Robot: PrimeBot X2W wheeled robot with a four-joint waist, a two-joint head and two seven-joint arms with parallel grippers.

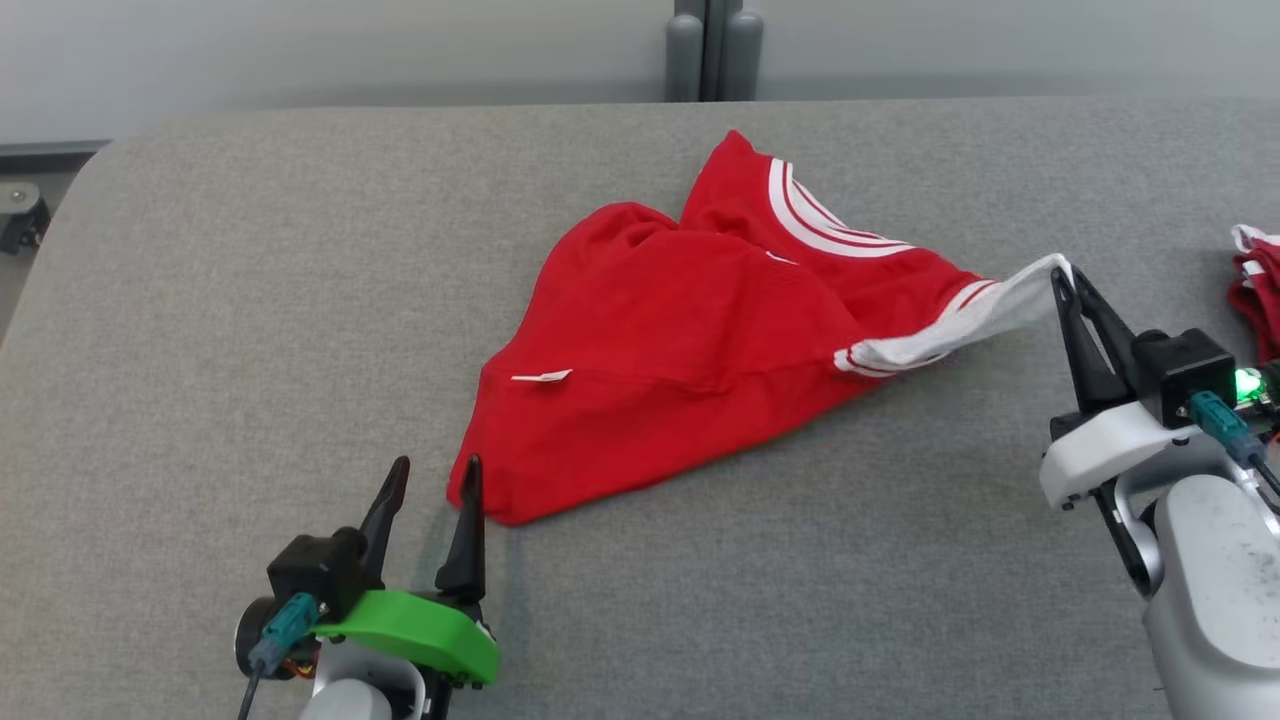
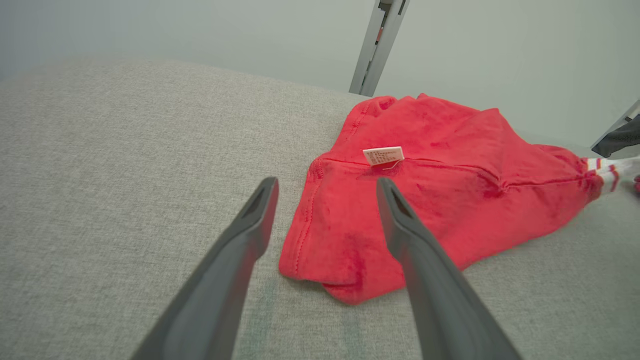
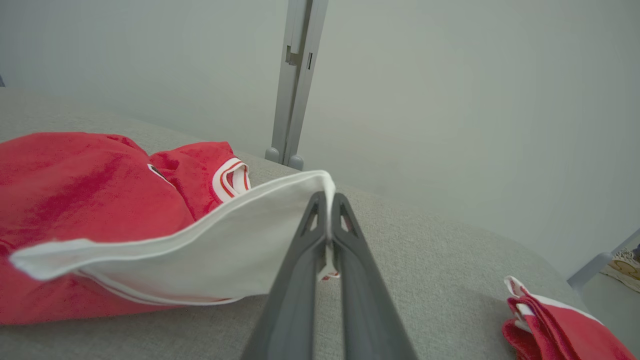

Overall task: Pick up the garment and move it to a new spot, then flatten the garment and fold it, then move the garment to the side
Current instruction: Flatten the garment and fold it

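The garment is a red shirt with white striped trim, lying rumpled in the middle of the grey table. My right gripper is shut on its white sleeve end, which it holds pulled out to the right and slightly off the cloth surface. In the right wrist view the white fabric is pinched between the fingers. My left gripper stands open at the garment's near left corner, one finger over the red hem, the other above bare table.
Another red and white garment lies bunched at the table's right edge, close behind my right gripper. A grey post stands behind the table's far edge. Bare grey table stretches to the left and front.
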